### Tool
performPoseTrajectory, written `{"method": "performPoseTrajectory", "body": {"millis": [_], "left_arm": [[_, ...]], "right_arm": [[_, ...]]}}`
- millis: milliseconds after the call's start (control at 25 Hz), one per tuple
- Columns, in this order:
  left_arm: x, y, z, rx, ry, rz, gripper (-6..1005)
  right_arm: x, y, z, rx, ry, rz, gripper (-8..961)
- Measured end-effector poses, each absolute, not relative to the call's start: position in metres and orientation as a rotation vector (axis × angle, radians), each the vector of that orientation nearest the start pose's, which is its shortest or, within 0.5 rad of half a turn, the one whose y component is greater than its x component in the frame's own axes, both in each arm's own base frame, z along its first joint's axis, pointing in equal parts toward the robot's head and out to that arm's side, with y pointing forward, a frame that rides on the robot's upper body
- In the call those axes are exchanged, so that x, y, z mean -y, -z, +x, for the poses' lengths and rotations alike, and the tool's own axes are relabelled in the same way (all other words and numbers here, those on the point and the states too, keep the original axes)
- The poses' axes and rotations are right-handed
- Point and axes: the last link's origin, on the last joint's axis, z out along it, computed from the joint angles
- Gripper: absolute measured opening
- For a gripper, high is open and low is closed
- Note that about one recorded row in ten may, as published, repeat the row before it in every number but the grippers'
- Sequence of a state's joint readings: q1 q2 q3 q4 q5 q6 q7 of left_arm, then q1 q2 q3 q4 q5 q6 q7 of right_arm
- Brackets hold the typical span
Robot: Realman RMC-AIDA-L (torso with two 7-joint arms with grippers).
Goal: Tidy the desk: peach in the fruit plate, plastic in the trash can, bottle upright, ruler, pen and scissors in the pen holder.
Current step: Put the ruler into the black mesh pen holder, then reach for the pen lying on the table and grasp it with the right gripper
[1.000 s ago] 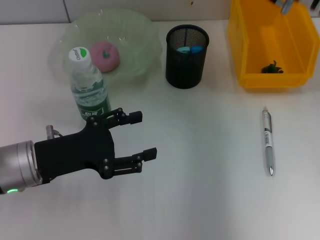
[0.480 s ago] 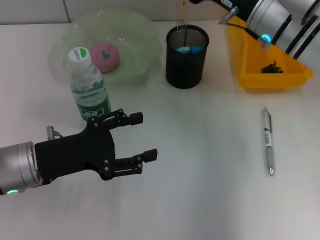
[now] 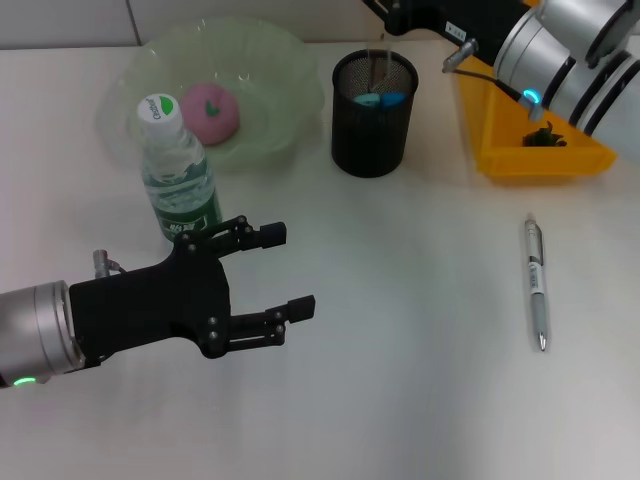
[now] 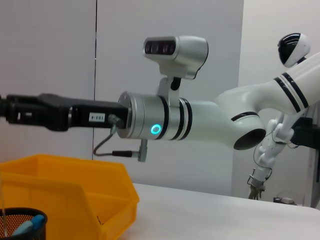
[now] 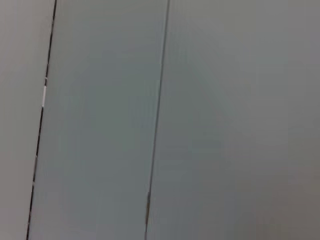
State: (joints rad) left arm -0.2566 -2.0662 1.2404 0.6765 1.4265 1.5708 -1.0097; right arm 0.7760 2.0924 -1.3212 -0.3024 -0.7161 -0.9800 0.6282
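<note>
Head view: left claw (image 3: pixel 275 275) hovers low at about 8 o'clock over the surface (image 3: pixel 400 300), fingers spread apart, nothing between them. Bottle (image 3: pixel 180 180) stands upright just beyond its upper finger, at 10 o'clock, cap on. Whether finger and bottle touch, cannot tell.

Peach (image 3: pixel 208 111) sits in the fruit plate (image 3: pixel 280 90) at 11 o'clock, right behind the bottle.

Pen holder (image 3: pixel 373 100) at 12 o'clock, black mesh, something blue inside it. Thin clear strip (looks like the ruler (image 3: pixel 381 62)) stands upright in the holder mouth, directly under the right arm's black end.

Right arm (image 3: pixel 560 50) reaches in from 2 o'clock, across the yellow bin (image 3: pixel 500 150). Right claw is cut off at the frame top; cannot tell if it is apart or together. Right wrist view shows only a grey wall panel.

Yellow bin at 1 o'clock holds a small dark green scrap (image 3: pixel 545 136).

Pen (image 3: pixel 536 284) lies flat on the surface at 3 o'clock, alone, well apart from the holder.

Left wrist view: right arm (image 4: pixel 165 120) stretched level above the bin (image 4: pixel 75 195), holder rim (image 4: pixel 22 222) in the corner.
</note>
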Motion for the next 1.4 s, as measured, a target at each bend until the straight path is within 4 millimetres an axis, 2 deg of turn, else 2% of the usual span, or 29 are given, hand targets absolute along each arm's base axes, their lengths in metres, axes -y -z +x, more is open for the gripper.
{"method": "performPoseTrajectory", "body": {"millis": [480,760,920,960,1000,1080,1120,1160,1200,1240,1280,1320,1360,1400], "left_arm": [[-0.261,0.029,-0.258,0.235,0.971,-2.715,811],[-0.261,0.029,-0.258,0.231,0.97,-2.713,810],[-0.261,0.028,-0.258,0.231,0.969,-2.712,810],[-0.261,0.028,-0.259,0.23,0.968,-2.712,810],[-0.261,0.028,-0.259,0.23,0.968,-2.712,810],[-0.261,0.028,-0.259,0.229,0.969,-2.712,810],[-0.261,0.028,-0.259,0.229,0.969,-2.712,810],[-0.261,0.028,-0.259,0.229,0.968,-2.711,810],[-0.261,0.028,-0.259,0.229,0.968,-2.711,810],[-0.26,0.028,-0.259,0.229,0.968,-2.711,810],[-0.26,0.028,-0.259,0.23,0.968,-2.711,810],[-0.26,0.029,-0.259,0.23,0.968,-2.712,810],[-0.26,0.029,-0.259,0.23,0.968,-2.712,809],[-0.26,0.029,-0.259,0.23,0.969,-2.712,809]], "right_arm": [[-0.427,0.046,0.181,-0.227,-0.813,-2.178,376],[-0.413,0.042,0.196,-0.232,-0.86,-2.157,393],[-0.405,0.034,0.197,-0.224,-0.926,-2.136,536],[-0.399,0.023,0.196,-0.239,-1.0,-2.113,572],[-0.399,0.023,0.196,-0.239,-1.0,-2.113,595],[-0.387,-0.007,0.194,-0.294,-1.146,-2.066,640],[-0.387,-0.007,0.194,-0.294,-1.146,-2.066,662],[-0.377,-0.028,0.19,-0.343,-1.224,-2.063,685],[-0.377,-0.028,0.19,-0.343,-1.224,-2.063,694],[-0.366,-0.05,0.184,-0.392,-1.249,-2.082,703],[-0.361,-0.06,0.181,-0.422,-1.231,-2.104,712],[-0.354,-0.079,0.173,-0.478,-1.151,-2.154,721],[-0.354,-0.079,0.173,-0.478,-1.151,-2.154,730],[-0.352,-0.086,0.17,-0.531,-1.074,-2.189,739]]}}
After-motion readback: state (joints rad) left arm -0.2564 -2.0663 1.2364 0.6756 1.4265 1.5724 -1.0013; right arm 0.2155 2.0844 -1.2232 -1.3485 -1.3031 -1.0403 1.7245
